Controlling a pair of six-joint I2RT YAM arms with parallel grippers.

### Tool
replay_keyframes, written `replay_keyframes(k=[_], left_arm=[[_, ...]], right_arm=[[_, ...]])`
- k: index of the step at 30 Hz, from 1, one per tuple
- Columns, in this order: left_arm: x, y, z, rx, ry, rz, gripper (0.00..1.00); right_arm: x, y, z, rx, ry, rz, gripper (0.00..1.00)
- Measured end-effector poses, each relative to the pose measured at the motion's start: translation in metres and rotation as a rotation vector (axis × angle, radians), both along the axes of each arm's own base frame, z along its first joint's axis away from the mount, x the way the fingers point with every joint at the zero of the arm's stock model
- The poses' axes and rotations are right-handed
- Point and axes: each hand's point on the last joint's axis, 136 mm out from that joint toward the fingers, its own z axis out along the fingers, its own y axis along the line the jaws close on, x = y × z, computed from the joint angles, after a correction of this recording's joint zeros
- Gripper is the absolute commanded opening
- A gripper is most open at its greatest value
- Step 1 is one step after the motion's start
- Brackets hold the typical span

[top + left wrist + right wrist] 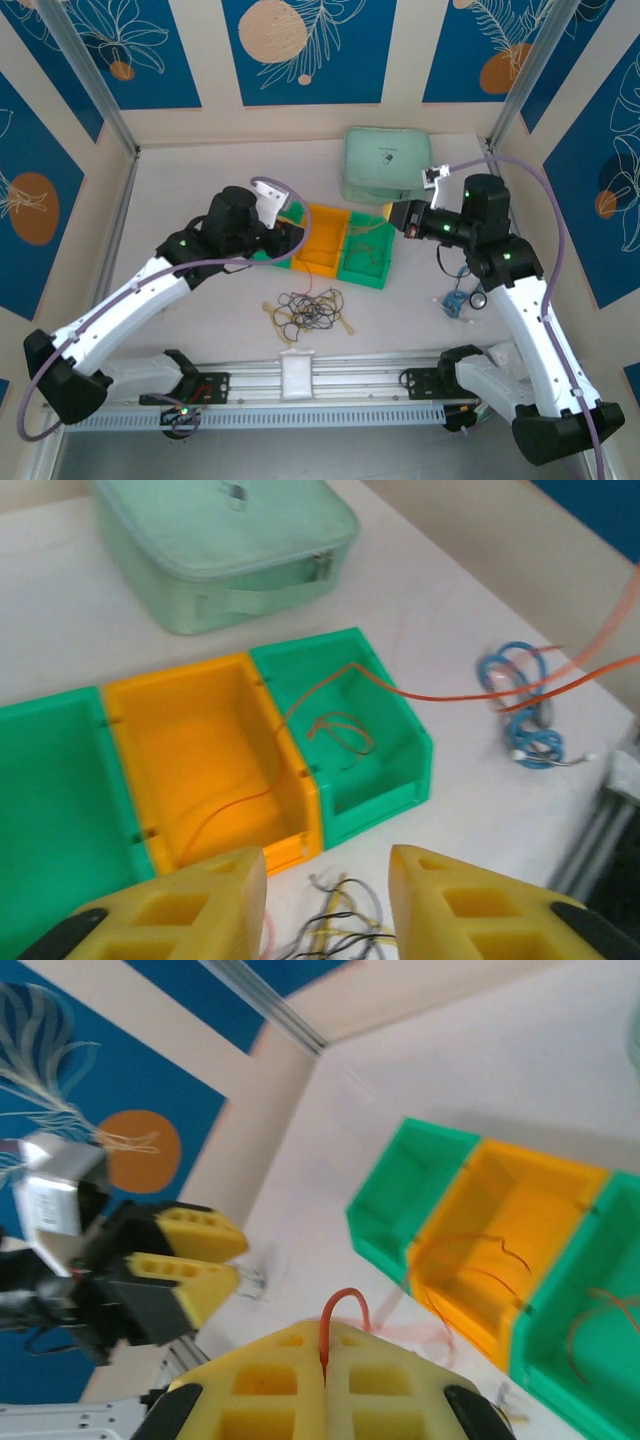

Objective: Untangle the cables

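My right gripper (325, 1375) sits at the bottom of its wrist view. Its yellow fingers (270, 1380) are pressed together and pinch a red-orange cable (340, 1305), which arches up out of the seam between them.

In the left wrist view, what looks like the same strand starts in the orange bin (200, 750) at centre frame. It crosses the divider and the right green bin (390, 780), then runs off the right edge, blurred there. A separate small red-orange loop (340, 730) lies on the floor of that green bin.

My left gripper (328, 905) is at the bottom of its view, partly open with nothing between the two sides. Through the gap I see the black and yellow wires of the pile (310, 312). From the top camera the pile lies on the table (200, 180) at lower centre. It sits just below the row of bins and touches neither gripper.

A mint case (388, 165) rests above the bins, at upper centre. A blue bundle (520, 715) of cord lies on the table right of the bins, under the raised strand.
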Motion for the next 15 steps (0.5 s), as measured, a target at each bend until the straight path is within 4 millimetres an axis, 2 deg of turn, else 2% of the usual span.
replay_keyframes(k=[2,7,11,15], left_arm=[[-0.001,0.016,0.007,0.014,-0.024,0.052,0.31],[-0.008,0.051,0.018,0.037,-0.062,0.147,0.28],[-0.011,0.072,0.01,0.07,-0.053,0.204,0.22],[-0.007,0.084,-0.001,0.093,-0.028,0.244,0.22]], right_arm=[[0.001,0.005,0.023,0.025,-0.054,0.029,0.0],[0.008,0.01,0.055,0.034,-0.138,0.05,0.0],[0.013,0.015,0.075,0.058,-0.197,0.085,0.0],[0.021,0.017,0.096,0.127,-0.252,0.126,0.0]])
